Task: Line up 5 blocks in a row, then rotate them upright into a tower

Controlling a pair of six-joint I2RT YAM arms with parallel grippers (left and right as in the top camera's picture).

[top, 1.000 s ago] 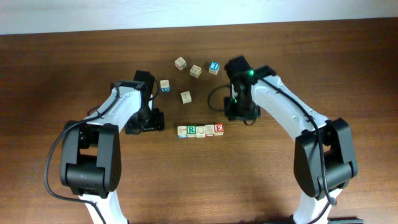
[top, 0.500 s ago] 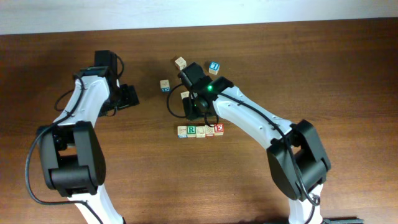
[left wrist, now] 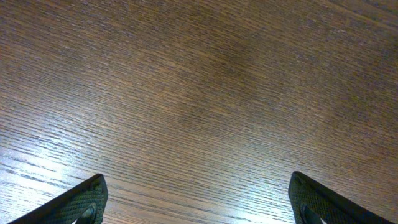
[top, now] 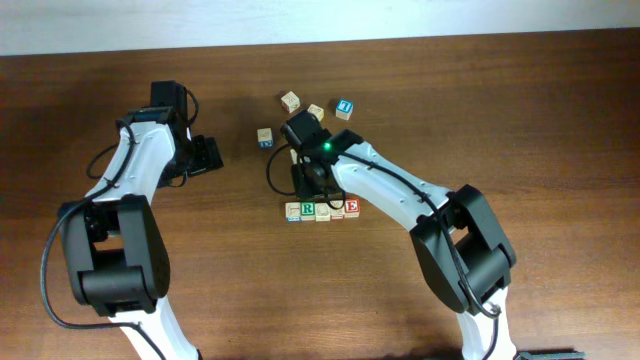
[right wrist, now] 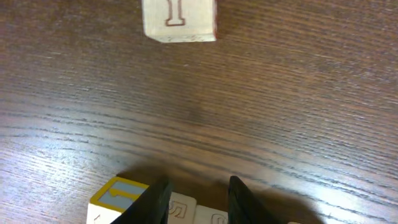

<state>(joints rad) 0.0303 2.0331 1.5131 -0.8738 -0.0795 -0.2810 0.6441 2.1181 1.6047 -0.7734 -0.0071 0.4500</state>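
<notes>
**Edges and open room:** Two robot arms worked over a dark wooden table (top: pixel 520 110). Its right half and near edge lay open, and bare boards surrounded the left arm.

**Blocks and tools:**
- The row of five blocks (top: pixel 323 211) sat side by side near the middle of the table.
- The green "R" block (top: pixel 308 210) was second from the end toward the left arm, and the red "E" block (top: pixel 352 207) closed the other end.
- The right tool (right wrist: pixel 198 200) hung over the part of the row nearer the left arm. Its fingers stood a narrow gap apart, with pale block tops showing between them. Whether they touched a block could not be told.
- The left tool (top: pixel 208 157) stood well apart from the row, its fingers spread wide over bare wood and holding nothing.
- Beyond the row, toward the far edge, lay four loose cubes (top: pixel 290 100) and a blue-topped cube (top: pixel 344 107).

**What each view showed:**
- The overhead view gave the whole layout, but the right arm hid its own fingertips.
- The right wrist view showed those tips and an end block (right wrist: pixel 115 196) with a blue and yellow face just beside one finger. It also showed a lone cube (right wrist: pixel 179 18) with an outlined letter farther off.
</notes>
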